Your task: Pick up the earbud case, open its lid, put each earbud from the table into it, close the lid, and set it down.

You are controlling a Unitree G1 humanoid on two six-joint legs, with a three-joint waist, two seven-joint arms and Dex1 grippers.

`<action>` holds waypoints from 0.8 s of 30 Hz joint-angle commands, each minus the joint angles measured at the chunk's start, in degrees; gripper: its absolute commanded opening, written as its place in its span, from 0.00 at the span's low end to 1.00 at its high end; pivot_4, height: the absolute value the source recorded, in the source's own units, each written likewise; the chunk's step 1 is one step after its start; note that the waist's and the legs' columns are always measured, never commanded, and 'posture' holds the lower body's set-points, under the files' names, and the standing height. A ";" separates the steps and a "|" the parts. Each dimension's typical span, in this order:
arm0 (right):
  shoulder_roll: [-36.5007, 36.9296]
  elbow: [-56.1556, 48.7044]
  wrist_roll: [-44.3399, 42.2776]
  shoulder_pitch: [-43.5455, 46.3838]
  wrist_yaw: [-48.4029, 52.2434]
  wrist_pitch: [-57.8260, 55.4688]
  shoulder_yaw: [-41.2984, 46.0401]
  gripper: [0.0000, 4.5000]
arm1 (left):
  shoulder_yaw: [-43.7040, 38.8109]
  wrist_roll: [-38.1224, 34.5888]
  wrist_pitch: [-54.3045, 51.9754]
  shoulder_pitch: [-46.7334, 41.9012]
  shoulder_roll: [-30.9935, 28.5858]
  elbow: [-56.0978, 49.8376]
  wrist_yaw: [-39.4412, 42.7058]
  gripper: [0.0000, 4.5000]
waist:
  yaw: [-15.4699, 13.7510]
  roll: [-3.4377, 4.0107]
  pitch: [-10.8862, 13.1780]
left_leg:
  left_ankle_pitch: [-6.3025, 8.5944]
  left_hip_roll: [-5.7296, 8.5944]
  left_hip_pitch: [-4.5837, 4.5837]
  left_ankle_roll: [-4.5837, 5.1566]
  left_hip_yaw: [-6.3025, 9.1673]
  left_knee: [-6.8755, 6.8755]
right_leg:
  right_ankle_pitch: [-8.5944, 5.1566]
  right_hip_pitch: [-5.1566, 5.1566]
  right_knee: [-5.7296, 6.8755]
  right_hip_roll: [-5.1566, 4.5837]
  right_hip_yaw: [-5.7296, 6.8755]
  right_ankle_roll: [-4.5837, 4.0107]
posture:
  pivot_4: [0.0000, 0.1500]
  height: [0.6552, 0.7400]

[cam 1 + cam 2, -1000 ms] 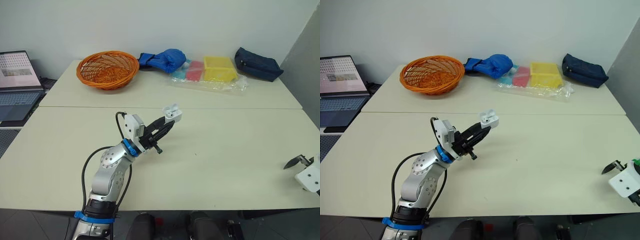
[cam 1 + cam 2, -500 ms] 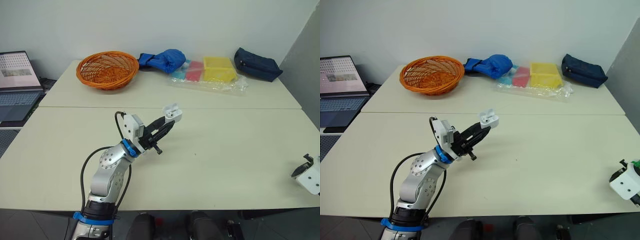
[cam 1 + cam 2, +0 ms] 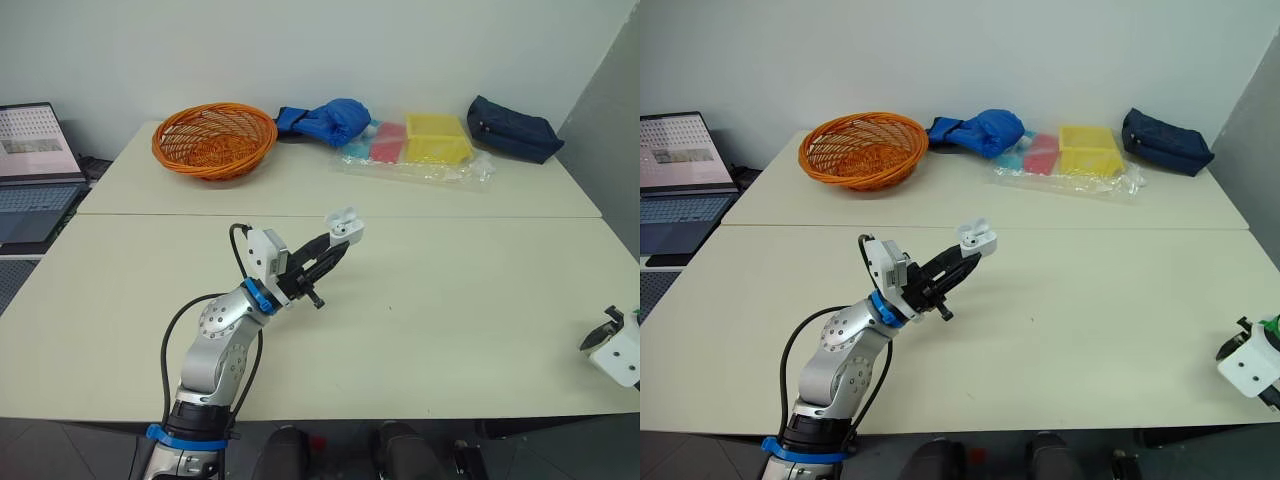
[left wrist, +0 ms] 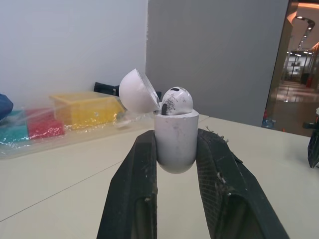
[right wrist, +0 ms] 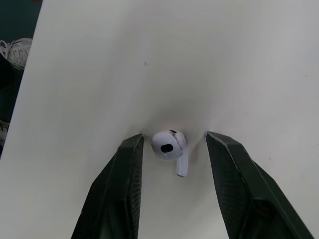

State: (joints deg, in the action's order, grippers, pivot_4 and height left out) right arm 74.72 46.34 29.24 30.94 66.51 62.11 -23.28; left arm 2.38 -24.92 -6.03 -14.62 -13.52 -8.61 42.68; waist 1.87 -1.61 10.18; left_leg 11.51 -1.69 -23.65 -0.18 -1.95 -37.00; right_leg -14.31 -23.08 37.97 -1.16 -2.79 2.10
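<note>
My left gripper (image 3: pixel 338 240) is raised above the middle of the table and shut on the white earbud case (image 3: pixel 343 226). In the left wrist view the case (image 4: pixel 175 139) stands upright between the black fingers (image 4: pixel 139 164). Its lid (image 4: pixel 138 92) is swung open, and one earbud (image 4: pixel 175 101) sits in it. At the table's right front edge my right gripper (image 3: pixel 603 332) points down. In the right wrist view it (image 5: pixel 174 138) is open, with a second white earbud (image 5: pixel 168 144) lying on the table between its fingers.
Along the back stand an orange wicker basket (image 3: pixel 214 138), a blue bundle (image 3: pixel 325 120), yellow and coloured boxes in plastic wrap (image 3: pixel 420 145) and a navy pouch (image 3: pixel 513 128). A laptop (image 3: pixel 35 165) sits off the table's left. The table's right edge lies close to my right gripper.
My right gripper has shifted a little to the right at the table's edge. The left arm and the open case have stayed still.
</note>
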 commanded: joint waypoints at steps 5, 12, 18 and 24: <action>-0.58 -2.10 -4.79 -1.28 2.11 -0.78 0.19 0.24 | -0.14 -0.45 0.33 -0.90 -0.02 -1.85 -0.33 0.16 | 0.03 0.00 0.00 | 0.00 -0.03 0.05 0.00 0.00 0.02 | 0.00 0.03 0.02 0.02 0.01 -0.01 | 1.00 1.00; 0.20 -4.04 -9.48 -3.03 4.21 -3.68 1.28 0.00 | 0.18 -0.41 0.59 -0.90 0.06 -1.56 -0.23 0.16 | 0.01 -0.03 0.03 | 0.02 -0.02 0.76 -0.01 0.03 0.09 | -0.04 0.83 -0.16 -0.03 0.04 -0.02 | 1.00 1.00; 0.37 -13.01 -24.59 -9.34 11.83 -21.72 6.15 0.00 | 0.17 -0.33 0.98 -1.78 0.18 -0.29 0.26 0.16 | -0.05 -0.03 0.02 | 0.01 -0.02 0.77 0.00 0.05 0.07 | -0.04 0.85 -0.12 -0.04 0.04 -0.03 | 1.00 1.00; 3.83 -24.06 -36.21 -16.83 16.27 -43.52 14.51 0.00 | 0.31 -0.42 1.04 -1.19 0.27 -0.74 0.80 0.16 | -0.19 0.03 0.04 | 0.01 -0.02 0.72 -0.01 0.08 0.12 | -0.05 0.83 -0.14 -0.04 0.08 -0.01 | 1.00 1.00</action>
State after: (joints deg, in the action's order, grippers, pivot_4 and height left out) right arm 75.88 25.11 -3.15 13.66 81.18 25.15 -13.06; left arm 2.62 -24.92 -5.84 -15.43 -13.38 -8.11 43.24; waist 1.67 -1.58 10.22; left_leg 11.53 -1.70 -22.93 -0.19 -1.88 -36.89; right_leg -14.37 -22.26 37.82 -1.21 -2.71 2.09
